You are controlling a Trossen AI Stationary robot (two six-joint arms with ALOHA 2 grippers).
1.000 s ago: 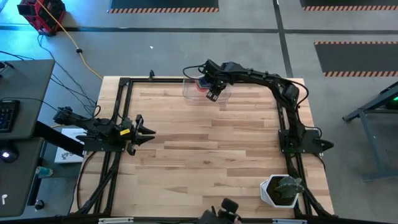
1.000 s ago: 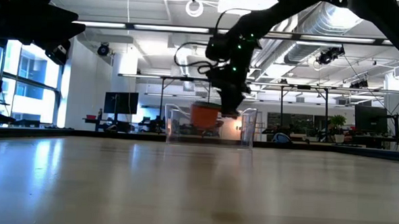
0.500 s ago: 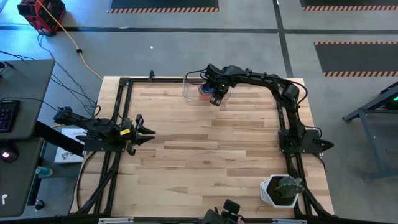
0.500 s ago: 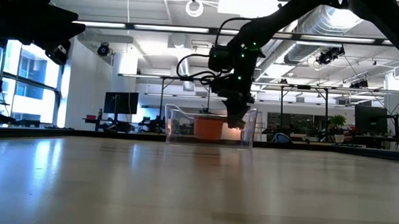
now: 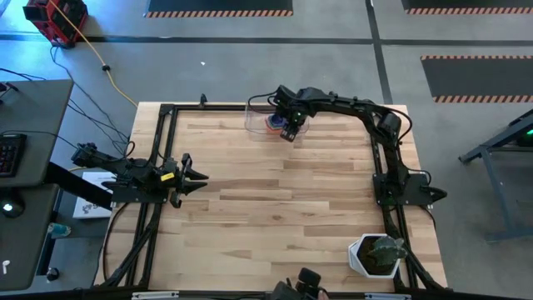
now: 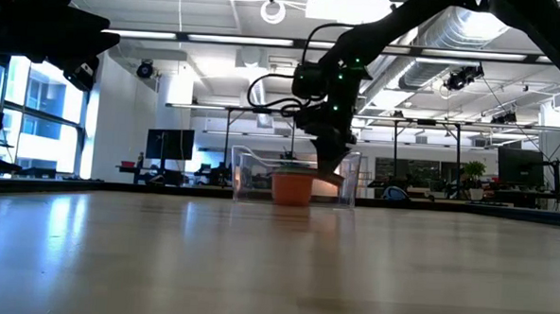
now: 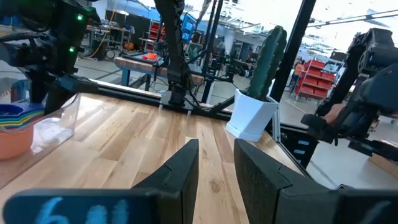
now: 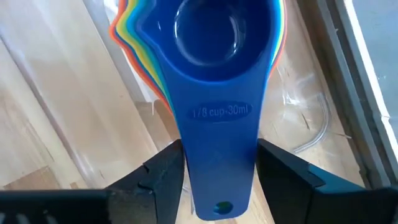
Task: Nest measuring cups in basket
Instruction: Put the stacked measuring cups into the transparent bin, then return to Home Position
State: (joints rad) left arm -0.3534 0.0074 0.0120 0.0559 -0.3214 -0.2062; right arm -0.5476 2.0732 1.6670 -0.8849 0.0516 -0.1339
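The measuring cups [image 8: 217,37] are nested in one stack, blue on top and orange at the bottom, with yellow, green and red rims showing between. The stack [image 6: 292,188] stands on its orange base inside the clear basket [image 6: 347,184] at the table's far edge [image 5: 258,119]. My right gripper [image 8: 219,152] is over the basket's near-right part [image 5: 289,130], part open around the stack's handles. My left gripper [image 5: 198,177] waits at the table's left edge, slightly open [image 7: 216,177] and touching nothing. My right gripper has the stacked flat handles, the blue one marked "1/8 cup" on top [image 8: 219,168], loose between its two fingers [image 8: 166,174], one by each long edge. The fingers come slanting down from the near-right, along the handles. The stack sits upright with its orange base on the basket floor.
A white pot with a green cactus [image 5: 376,254] stands at the table's near right corner. A dark frame [image 5: 162,142] borders the table's edges. The bare wooden top [image 5: 283,200] lies between both arms.
My right gripper has come down into the basket and opened wider around the handles. The nested stack has gone from hanging above the basket floor to standing on it on its orange base.
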